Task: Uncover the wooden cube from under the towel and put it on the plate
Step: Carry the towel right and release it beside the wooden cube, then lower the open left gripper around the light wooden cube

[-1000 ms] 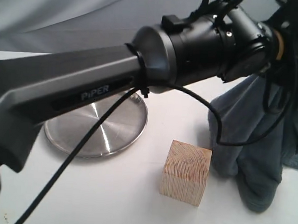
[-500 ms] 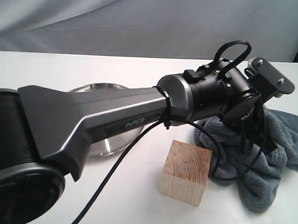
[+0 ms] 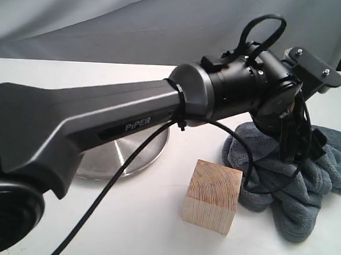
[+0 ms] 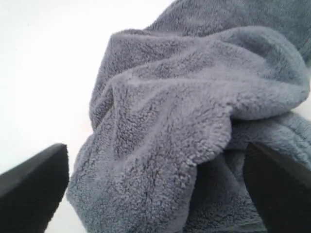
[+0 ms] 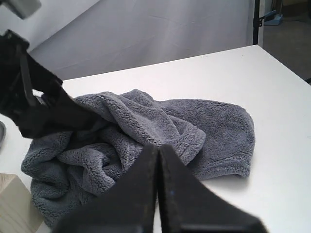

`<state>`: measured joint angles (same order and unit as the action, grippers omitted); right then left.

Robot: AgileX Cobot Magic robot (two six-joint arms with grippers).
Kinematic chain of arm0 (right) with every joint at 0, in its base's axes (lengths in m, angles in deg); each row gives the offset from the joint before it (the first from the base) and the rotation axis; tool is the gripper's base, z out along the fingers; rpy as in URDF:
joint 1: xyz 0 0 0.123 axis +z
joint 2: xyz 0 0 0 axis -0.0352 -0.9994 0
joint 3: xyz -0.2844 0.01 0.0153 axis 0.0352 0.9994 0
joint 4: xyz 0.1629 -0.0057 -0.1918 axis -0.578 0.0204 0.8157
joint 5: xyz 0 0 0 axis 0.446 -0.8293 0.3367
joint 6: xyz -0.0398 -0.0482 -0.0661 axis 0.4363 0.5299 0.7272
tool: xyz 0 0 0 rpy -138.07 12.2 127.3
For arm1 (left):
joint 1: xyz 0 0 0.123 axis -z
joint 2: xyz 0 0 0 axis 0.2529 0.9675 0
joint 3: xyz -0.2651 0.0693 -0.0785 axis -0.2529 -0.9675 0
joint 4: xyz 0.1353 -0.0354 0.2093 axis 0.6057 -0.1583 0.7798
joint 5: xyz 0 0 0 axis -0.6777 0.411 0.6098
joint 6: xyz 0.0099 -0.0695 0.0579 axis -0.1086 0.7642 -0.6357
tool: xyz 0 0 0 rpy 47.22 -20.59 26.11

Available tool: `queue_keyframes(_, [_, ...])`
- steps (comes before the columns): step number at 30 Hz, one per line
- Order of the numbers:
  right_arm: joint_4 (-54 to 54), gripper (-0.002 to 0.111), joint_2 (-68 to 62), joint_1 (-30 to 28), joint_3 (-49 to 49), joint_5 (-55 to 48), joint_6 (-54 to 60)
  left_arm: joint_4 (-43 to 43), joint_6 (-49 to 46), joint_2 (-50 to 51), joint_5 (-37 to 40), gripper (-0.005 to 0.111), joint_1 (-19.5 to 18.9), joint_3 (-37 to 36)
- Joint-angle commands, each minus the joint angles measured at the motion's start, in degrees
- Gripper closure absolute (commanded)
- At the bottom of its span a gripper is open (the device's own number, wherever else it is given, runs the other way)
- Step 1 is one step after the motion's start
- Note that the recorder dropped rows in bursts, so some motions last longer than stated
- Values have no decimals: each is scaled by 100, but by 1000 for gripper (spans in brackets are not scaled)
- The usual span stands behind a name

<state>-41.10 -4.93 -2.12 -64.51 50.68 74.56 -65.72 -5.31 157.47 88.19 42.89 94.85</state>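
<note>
The wooden cube [image 3: 211, 195] stands uncovered on the white table, just left of the towel; one pale corner of it [image 5: 13, 204] shows in the right wrist view. The grey-blue towel [image 3: 296, 188] [image 4: 184, 107] [image 5: 146, 128] lies crumpled in a heap. My left gripper [image 3: 301, 151] [image 4: 155, 194] hovers low over the heap, open, its fingers [image 4: 34, 179] wide apart on either side of the folds. The steel plate [image 3: 140, 154] sits left of the cube, half hidden by the left arm. My right gripper [image 5: 158, 162] is shut and empty, pointing at the towel.
The long dark left arm [image 3: 102, 129] spans the exterior view, and its loose black cable [image 3: 116, 176] hangs over the plate. A grey backdrop cloth [image 3: 107, 21] hangs behind the table. The table's far edge and a dark stand [image 5: 256, 22] show in the right wrist view.
One second ago the towel hung lifted from the left gripper. It now lies in a heap on the table with the left gripper open just above it. The cube has not moved.
</note>
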Motion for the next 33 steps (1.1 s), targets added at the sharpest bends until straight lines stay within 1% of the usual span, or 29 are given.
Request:
queue_keyframes(1, [-12, 108, 22, -44, 15, 3, 29, -129, 53, -403, 65, 15, -1, 31])
queue_keyframes(3, [-12, 108, 22, -44, 15, 3, 29, -185, 153, -659, 285, 15, -1, 31])
queue_keyframes(6, [-12, 108, 22, -44, 15, 3, 29, -185, 689, -946, 729, 15, -1, 31])
queue_keyframes(11, [-12, 108, 22, -44, 15, 3, 29, -165, 1418, -1364, 1959, 16, -99, 31])
queue_keyframes(14, [-12, 108, 22, -44, 15, 3, 29, -185, 1586, -1507, 2814, 16, -178, 31])
queue_keyframes(18, [-12, 108, 22, -44, 15, 3, 29, -355, 1679, -1507, 2874, 17, -205, -36])
queue_keyframes(21, [-12, 108, 22, -44, 15, 3, 29, -794, 1984, -1467, 2874, 26, -230, -80])
queue_keyframes(22, [-12, 108, 22, -44, 15, 3, 29, -851, 1984, -1434, 2874, 31, -230, -80])
queue_keyframes(24, [-12, 108, 22, -44, 15, 3, 29, -851, 1984, -1351, 2874, 35, -230, -80])
queue_keyframes(33, [-12, 108, 22, -44, 15, 3, 29, -699, 1984, -912, 2874, 36, -230, -80])
